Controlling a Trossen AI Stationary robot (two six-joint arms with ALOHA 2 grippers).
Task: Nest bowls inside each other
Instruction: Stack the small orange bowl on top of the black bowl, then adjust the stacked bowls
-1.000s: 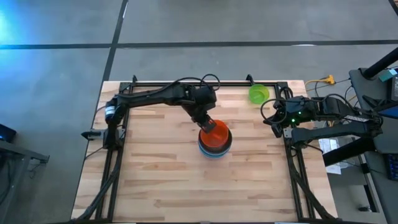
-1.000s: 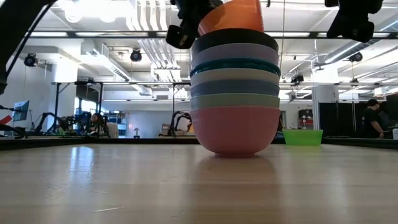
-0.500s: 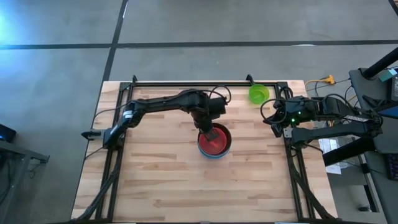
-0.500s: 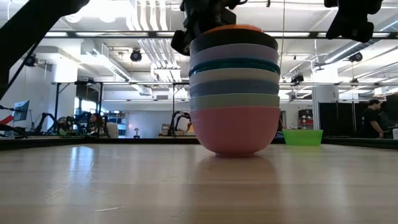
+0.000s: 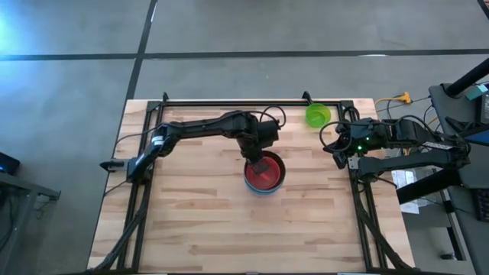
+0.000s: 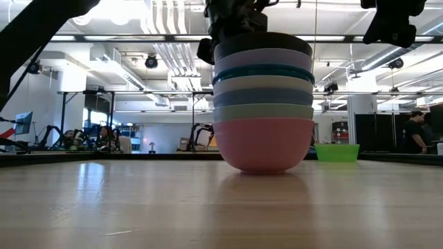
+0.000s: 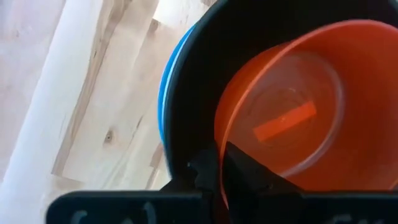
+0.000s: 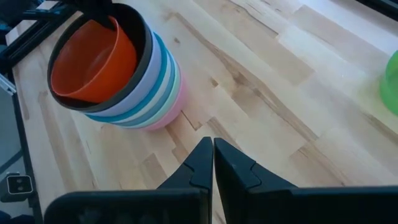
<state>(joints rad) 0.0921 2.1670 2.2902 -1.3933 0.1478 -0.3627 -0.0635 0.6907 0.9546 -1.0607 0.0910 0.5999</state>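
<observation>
Stack of bowls (image 5: 264,182): mid-counter (image 5: 199,221), pink at bottom, black on top. Red bowl (image 5: 263,171): nested in the black one, rim pinched by left gripper (image 5: 255,157) fingers. Lime green bowl (image 5: 318,115): far corner, apart. Right gripper (image 5: 337,145): at counter edge, fingers pressed together, empty.

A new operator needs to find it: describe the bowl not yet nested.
Start at the stack of bowls mid-table, where the left gripper is at the red bowl. Look toward the table's far right corner, near the right gripper. The lime green bowl stands there alone, small, unstacked.
</observation>
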